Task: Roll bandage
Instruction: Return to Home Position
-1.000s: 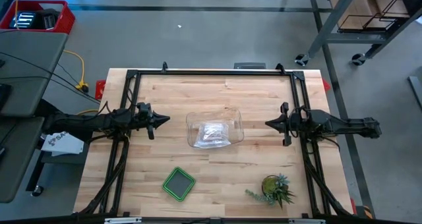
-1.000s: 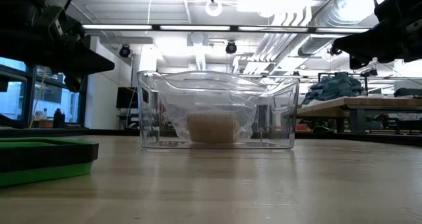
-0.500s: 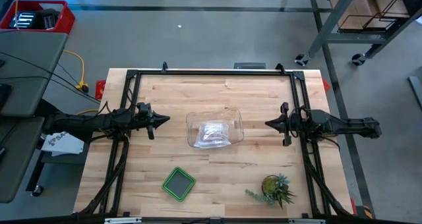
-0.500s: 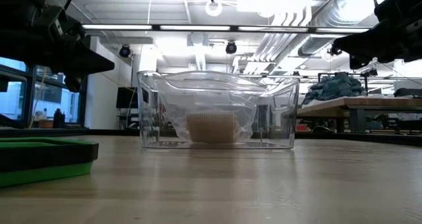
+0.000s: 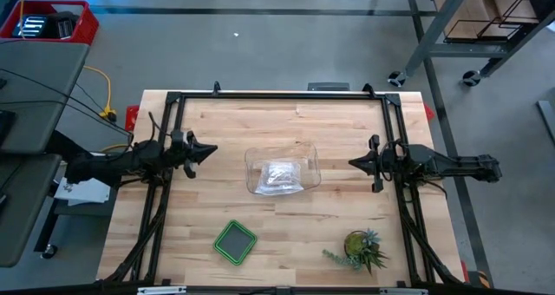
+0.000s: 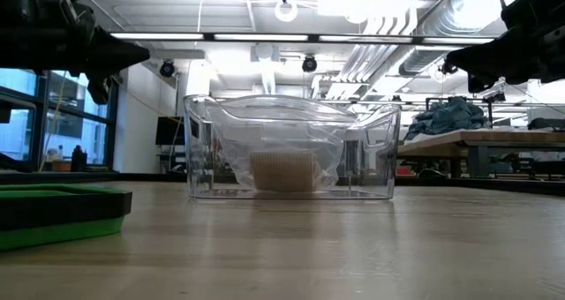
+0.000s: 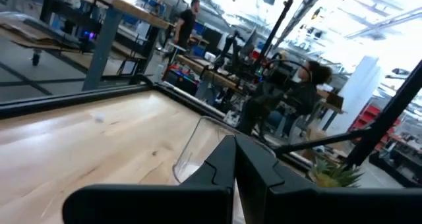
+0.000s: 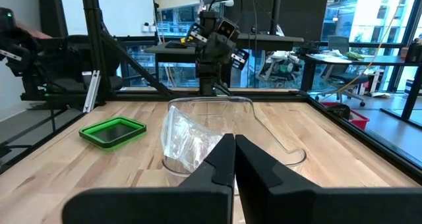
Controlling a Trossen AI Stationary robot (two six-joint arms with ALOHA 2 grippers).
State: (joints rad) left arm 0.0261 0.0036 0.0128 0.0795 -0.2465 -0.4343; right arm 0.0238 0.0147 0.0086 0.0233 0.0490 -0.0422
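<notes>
The left gripper (image 5: 208,147) hangs above the desk (image 5: 260,113), near the left side of the clear bin (image 5: 252,157). If that arm swung low on its way home, I judge it could clip the rim and shove the bin off centre. Its fingers are pressed together on nothing, as are those of the right gripper (image 5: 354,163), waiting apart on the bin's other side. Inside the bin, the bandage (image 5: 279,175) sits rolled in its clear bag (image 8: 188,143).

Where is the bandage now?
In the high view, the bandage sits bagged inside the clear tub, midway between the left hand and right hand.
</notes>
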